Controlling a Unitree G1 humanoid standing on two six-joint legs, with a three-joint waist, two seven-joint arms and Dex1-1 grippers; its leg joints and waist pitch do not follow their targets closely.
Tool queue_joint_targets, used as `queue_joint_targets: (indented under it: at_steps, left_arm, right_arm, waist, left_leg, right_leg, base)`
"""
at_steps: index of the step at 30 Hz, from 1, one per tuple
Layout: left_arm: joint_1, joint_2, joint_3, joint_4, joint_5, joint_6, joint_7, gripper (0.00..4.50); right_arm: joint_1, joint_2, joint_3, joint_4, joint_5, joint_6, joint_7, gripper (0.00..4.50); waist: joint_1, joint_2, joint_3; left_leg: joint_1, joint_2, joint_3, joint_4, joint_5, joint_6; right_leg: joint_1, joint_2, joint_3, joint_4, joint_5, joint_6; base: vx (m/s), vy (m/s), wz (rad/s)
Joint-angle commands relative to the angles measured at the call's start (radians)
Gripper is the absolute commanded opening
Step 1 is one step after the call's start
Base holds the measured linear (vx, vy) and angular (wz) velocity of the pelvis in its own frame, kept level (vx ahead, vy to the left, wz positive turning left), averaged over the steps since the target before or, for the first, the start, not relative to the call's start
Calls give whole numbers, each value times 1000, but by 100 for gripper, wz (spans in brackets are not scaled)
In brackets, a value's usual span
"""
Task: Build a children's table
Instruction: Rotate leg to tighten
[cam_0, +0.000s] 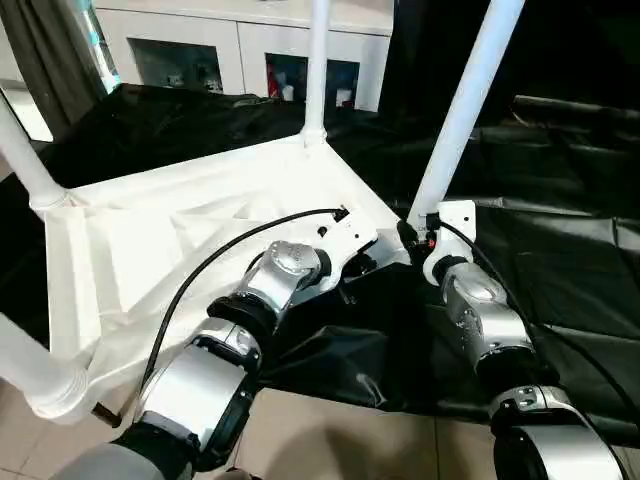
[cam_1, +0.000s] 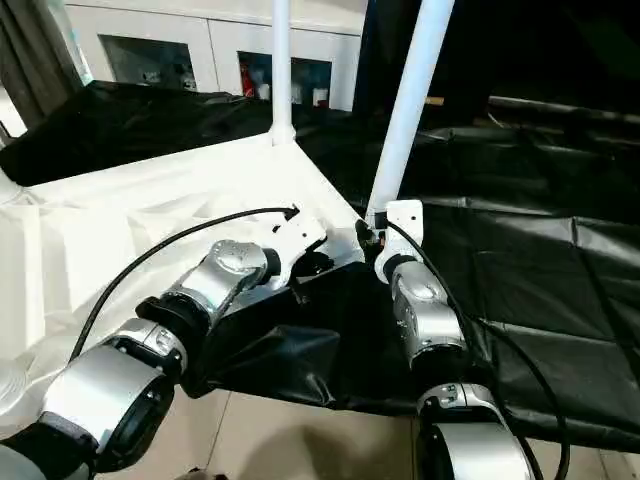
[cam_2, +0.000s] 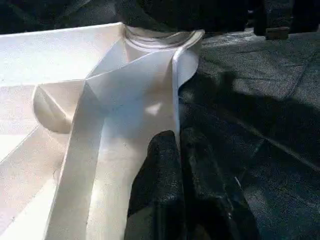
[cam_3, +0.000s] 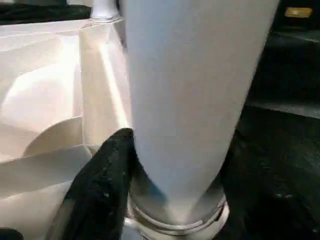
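Observation:
The white tabletop lies upside down on black cloth, its ribbed underside facing up. Legs stand in the far corner, the left corner and the near-left corner. A fourth leg rises tilted from the near-right corner socket. My right gripper is shut on this leg just above the socket, one black finger on each side. My left gripper is shut on the tabletop's thin rim close to that same corner.
A white glass-door cabinet stands behind the work. Black cloth covers the surface to the right and front. Tiled floor shows below my forearms. A grey curtain hangs at the far left.

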Motion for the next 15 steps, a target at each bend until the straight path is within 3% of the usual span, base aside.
queue_joint_targets:
  at_steps: [1,3,4,5,6,9,11,15]
  left_arm:
    - [10,-8,-41,31,20,-4,-97,0]
    - [12,11,-50,29,23,-12,-142,0]
    - [13,27,-56,26,26,-16,-169,0]
    - [13,35,-58,24,27,-19,-183,0]
    - [17,81,-68,12,26,-33,-267,0]
    - [26,133,-78,-5,21,-54,-378,0]
    - [35,159,-78,-14,11,-83,-450,0]
    - [42,202,-79,-25,-3,-115,-573,0]
  right_arm:
    - [28,-11,74,-9,-11,7,124,278]
    - [42,-44,89,-26,-6,3,192,278]
    - [53,-68,96,-42,4,8,249,278]
    - [59,-80,100,-51,9,10,278,278]
    - [86,-141,115,-94,41,13,428,278]
    - [102,-204,122,-131,70,13,558,278]
    - [103,-232,115,-148,84,18,604,278]
    - [110,-284,116,-200,120,53,707,278]
  waist:
    - [-3,0,-45]
    - [-3,0,-46]
    - [1,-26,-50]
    - [7,-19,-50]
    - [10,-16,-50]
    - [14,-21,-50]
    - [13,-11,-49]
    - [23,-6,-46]
  left_leg:
    - [17,13,-11,-73,-331,10]
    - [14,13,-9,-69,-299,25]
    - [8,12,-8,-64,-260,48]
    - [10,12,-8,-62,-238,61]
    - [9,15,-6,-57,-186,99]
    - [8,14,-4,-51,-158,134]
    - [12,16,-3,-52,-167,134]
    - [21,25,1,-55,-206,106]
  right_leg:
    - [28,-14,5,-82,-199,-176]
    - [30,-15,6,-77,-143,-195]
    - [39,-16,4,-69,-104,-205]
    - [41,-17,4,-67,-78,-209]
    - [42,-17,4,-58,9,-232]
    - [46,-18,4,-52,75,-260]
    - [41,-18,4,-51,64,-277]
    - [40,-13,4,-52,11,-299]
  base:
    - [0,0,0]
    - [0,0,0]
    - [0,0,0]
    - [0,0,0]
    - [0,0,0]
    - [0,0,0]
    - [0,0,0]
    - [0,0,0]
